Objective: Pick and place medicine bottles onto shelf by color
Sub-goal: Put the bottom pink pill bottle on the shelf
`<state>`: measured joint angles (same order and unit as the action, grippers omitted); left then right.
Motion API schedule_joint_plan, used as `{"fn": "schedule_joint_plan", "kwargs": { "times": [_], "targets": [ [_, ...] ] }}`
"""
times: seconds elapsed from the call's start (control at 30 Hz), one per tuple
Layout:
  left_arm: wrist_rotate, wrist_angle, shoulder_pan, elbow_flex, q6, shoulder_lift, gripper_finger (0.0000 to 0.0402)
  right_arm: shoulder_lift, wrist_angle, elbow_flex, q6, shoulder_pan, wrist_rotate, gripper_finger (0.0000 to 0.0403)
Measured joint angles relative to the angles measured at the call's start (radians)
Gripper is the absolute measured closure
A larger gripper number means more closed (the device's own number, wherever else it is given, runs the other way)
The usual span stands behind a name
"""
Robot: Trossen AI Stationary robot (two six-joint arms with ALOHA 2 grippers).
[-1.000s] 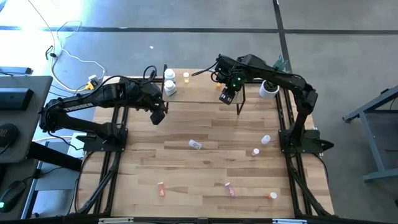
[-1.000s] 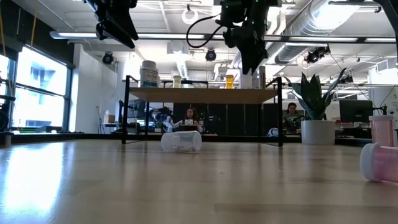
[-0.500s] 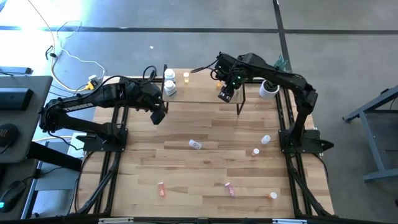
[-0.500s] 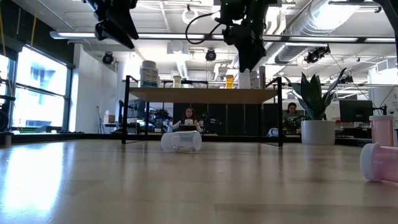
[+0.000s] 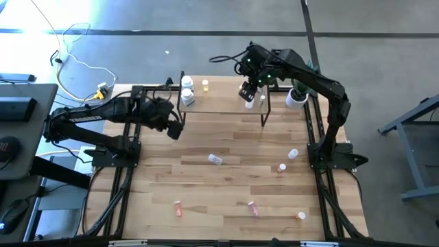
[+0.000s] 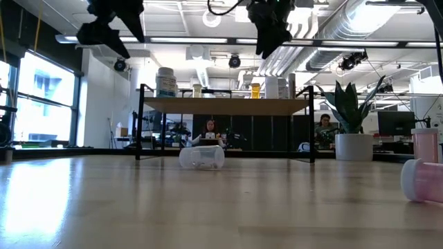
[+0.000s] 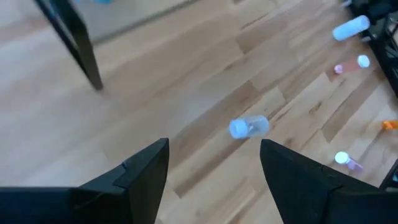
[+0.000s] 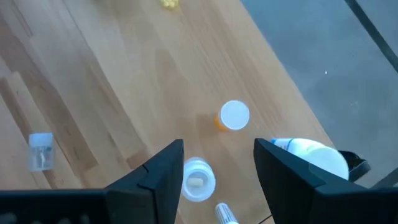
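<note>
The shelf [image 5: 223, 103] stands at the table's far edge. On its left end are white medicine bottles [image 5: 187, 90] and a small yellow one [image 5: 205, 85]. At its right end stand small white ones [image 6: 272, 88]. My right gripper [image 5: 248, 94] hangs open above that right end [image 6: 267, 43], clear of the bottles. In the right wrist view its fingers frame an orange, white-capped bottle [image 8: 233, 117] and a white one [image 8: 198, 180]. My left gripper [image 5: 175, 131] hangs open left of the shelf, high over the table [image 7: 214, 149]. Beyond it a clear bottle [image 7: 249, 126] lies on its side.
Loose bottles lie on the table: the clear one [image 5: 215, 159] at mid table, a white one [image 5: 293, 154] and a small one [image 5: 281, 167] at the right, two pink [image 5: 178, 208] [image 5: 253, 207] and an orange [image 5: 300, 215] near the front. A white plant pot [image 5: 296, 98] stands right of the shelf.
My right gripper has risen straight up from the shelf's right end, and a small white bottle now shows standing where it was. My left gripper has swung a little toward the table's front edge and rolled about its own axis.
</note>
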<state>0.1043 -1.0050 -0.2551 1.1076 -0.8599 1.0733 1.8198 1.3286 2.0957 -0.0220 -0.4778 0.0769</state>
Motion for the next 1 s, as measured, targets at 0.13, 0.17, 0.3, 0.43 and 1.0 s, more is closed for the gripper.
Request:
{"fn": "schedule_joint_plan", "kwargs": {
  "times": [0.13,0.17,0.3,0.43,1.0],
  "targets": [
    [0.048,-0.029,0.114,0.000,-0.142,0.000,0.0168,0.000,0.021,0.036,-0.025,0.000,0.000,0.0217],
    [0.057,-0.029,0.144,0.000,-0.174,0.000,0.0170,0.000,0.023,0.041,-0.028,0.000,0.000,0.0217],
    [0.092,-0.029,0.275,0.000,-0.303,0.002,0.0172,0.000,0.038,0.058,-0.065,0.000,-0.002,0.0217],
    [0.128,-0.029,0.418,0.000,-0.428,0.029,0.0172,0.000,0.047,0.058,-0.075,0.001,-0.005,0.0217],
    [0.160,-0.004,0.788,0.000,-0.957,0.318,0.0172,0.000,0.174,0.058,-0.093,0.001,-0.006,0.0217]
  ]
}}
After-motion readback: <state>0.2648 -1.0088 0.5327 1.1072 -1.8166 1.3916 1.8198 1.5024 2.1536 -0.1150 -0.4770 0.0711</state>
